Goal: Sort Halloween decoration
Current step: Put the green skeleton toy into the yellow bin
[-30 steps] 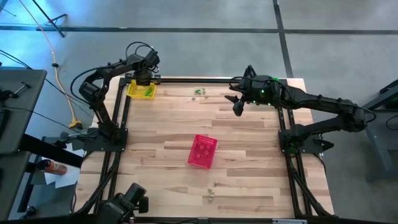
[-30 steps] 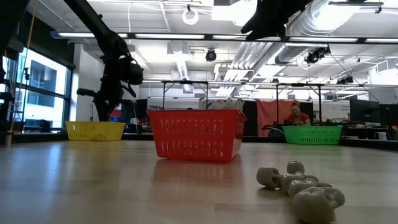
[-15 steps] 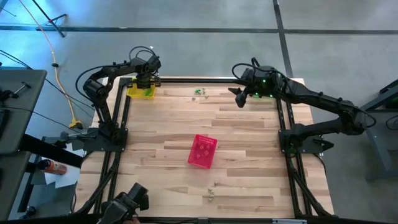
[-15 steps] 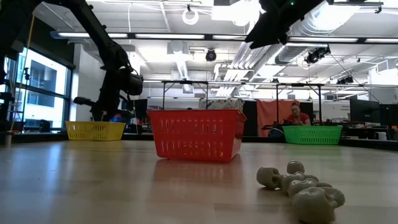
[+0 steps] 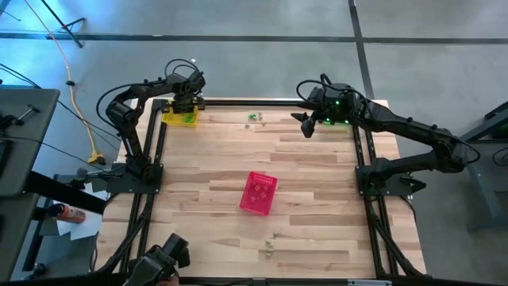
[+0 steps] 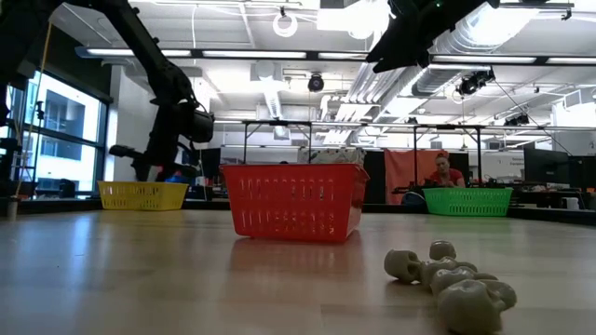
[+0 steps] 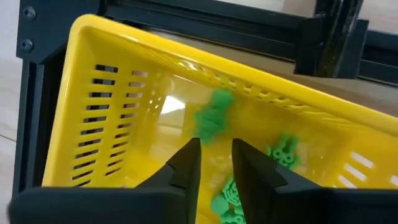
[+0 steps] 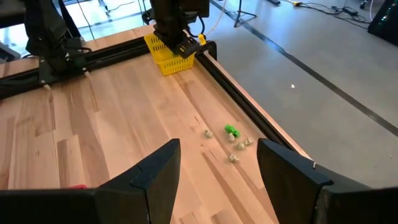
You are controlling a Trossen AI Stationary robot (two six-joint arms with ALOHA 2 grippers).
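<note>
Bare wood around pink basket (image 5: 259, 193) at centre, yellow basket (image 5: 180, 116) at 11 o'clock under left gripper (image 5: 185, 102), perhaps tiny trinkets (image 5: 254, 117) at 12.

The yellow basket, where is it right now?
The yellow basket sits at the table's far left corner in the high view, directly under the left gripper.

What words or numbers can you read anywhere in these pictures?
None: no letters or numbers can be read in any view.
The yellow basket, the red basket and the green basket show only slots, no labels.
Anything written in the room behind the table is too small to read.
</note>
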